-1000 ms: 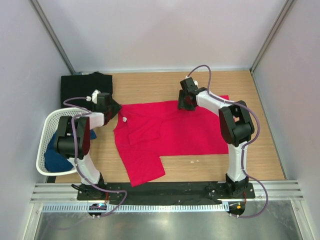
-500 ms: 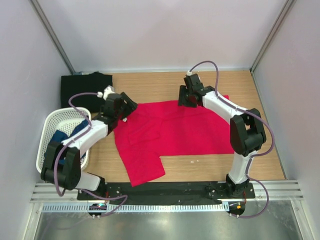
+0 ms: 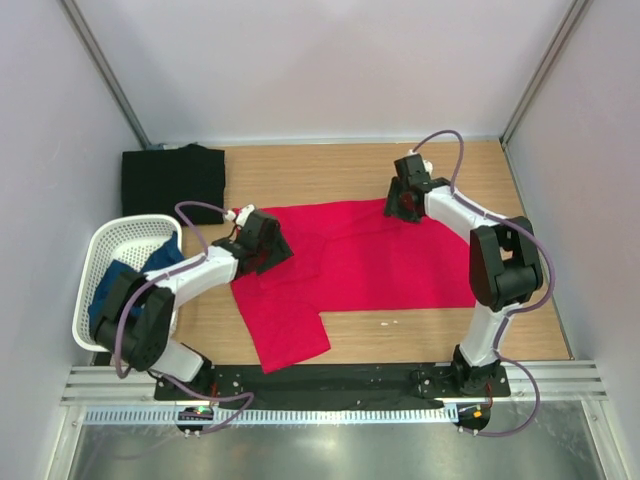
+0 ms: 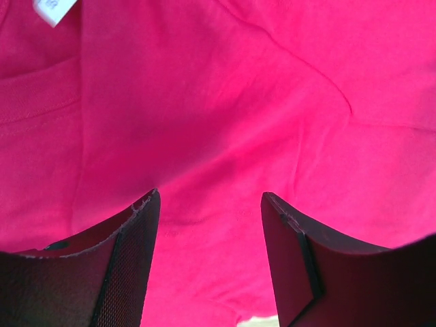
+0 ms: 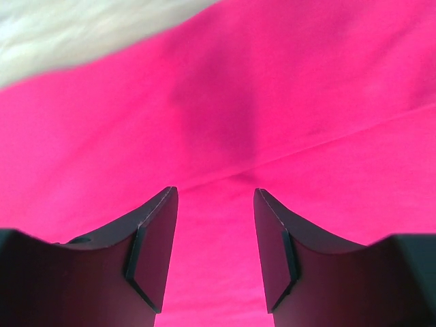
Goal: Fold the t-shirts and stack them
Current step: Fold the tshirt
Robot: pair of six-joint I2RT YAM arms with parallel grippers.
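Top external: both arms have moved in the last second. Left gripper (image 3: pixel 268 245) swung off the basket (image 3: pixel 125 224) side and is now low over the collar end of the red shirt (image 3: pixel 380 260). Right gripper (image 3: pixel 403 203) slid right along the shirt's far edge, and the hem end sits a bit further right than it did. Looks like the cloth got dragged or stretched flat.

Left wrist: fingers (image 4: pixel 129 259) apart with bare red cloth in the gap, nothing pinched. The jaws widened within this second, so released. Neck label (image 4: pixel 54 10) is up in the corner, so the gripper is just inside the collar.

Right wrist: fingers (image 5: pixel 153 252) also apart, with cloth under the gap and not between the pads. A crease runs across just ahead of the tips, and a strip of table shows at the top. Not gripping.

My read: red shirt is still being spread, no fold started. Both grippers look staged for a pick at collar and far edge.

Where things are:
- red shirt: mid-table, mostly flat, collar left, hem right, one sleeve poking toward the near edge
- black shirt (image 3: pixel 172 178): far-left corner, already a squarish folded block
- blue shirt (image 3: pixel 112 280): bunched in the basket, partly behind the left arm

Materials:
- red cloth is soft matte knit with shallow wrinkles and a stitched collar seam, so it will bunch if pushed
- basket is rigid white mesh
- table (image 3: pixel 320 165) is smooth wood grain
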